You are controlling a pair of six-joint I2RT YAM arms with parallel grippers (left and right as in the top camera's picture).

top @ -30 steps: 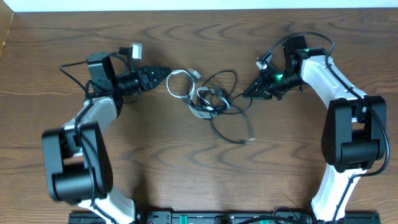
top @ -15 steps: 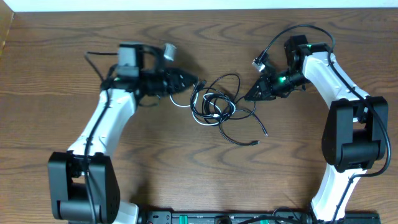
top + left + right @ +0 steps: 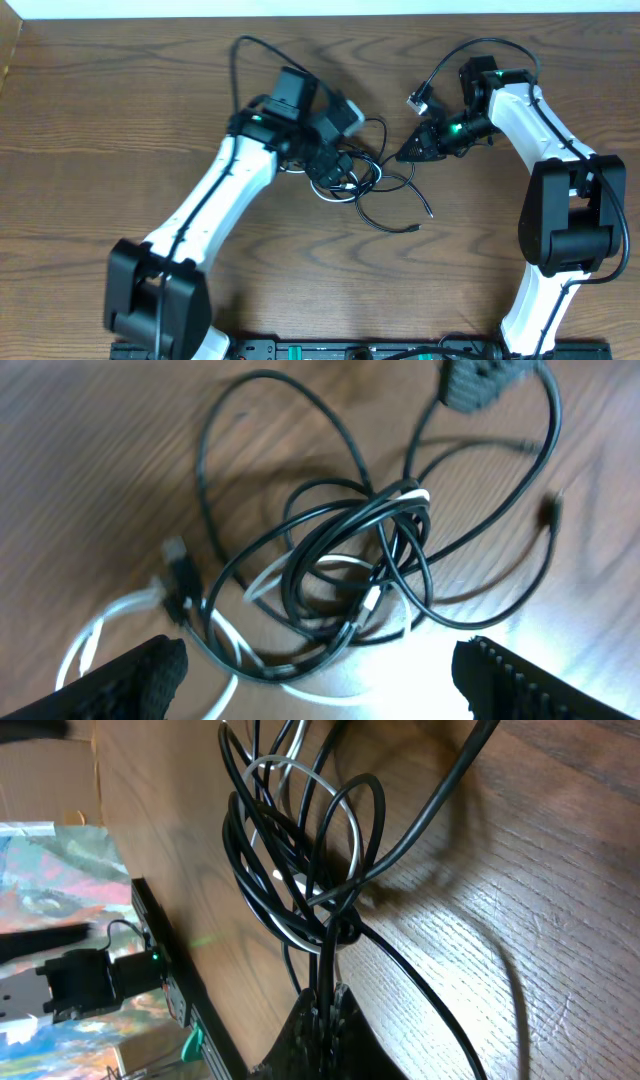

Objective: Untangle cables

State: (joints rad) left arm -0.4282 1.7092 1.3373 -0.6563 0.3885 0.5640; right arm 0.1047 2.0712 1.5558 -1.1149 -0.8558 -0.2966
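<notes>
**A:** Where do the cables (image 3: 352, 178) sit?

**B:** In a loose knot near the middle of the worktop (image 3: 80, 130), which is dark brown wood with wavy grain. The left tool (image 3: 332, 160) is right over the heap and the right tool (image 3: 406, 153) is at its right edge.

**A:** What are they made of?

**B:** They look like thin, smooth, glossy sheathing. The black cords (image 3: 350, 510) curl in overlapping round loops, and a white cord (image 3: 128, 602) threads under them in a flatter loop on the left wrist view's near side. One black strand trails away toward the front and ends in a small plug end (image 3: 412, 229).

**A:** And the left tool?

**B:** It is spread wide. Its matte black fingers (image 3: 140, 675) have finely ridged edges and stand on either side of the heap with nothing pinched between them. They do not touch the wood.

**A:** The right one?

**B:** It is pressed together, and its dark tips nip a single black cord just out from where several strands bunch into a tight crossing. From there the loops fan out across the grain.
</notes>
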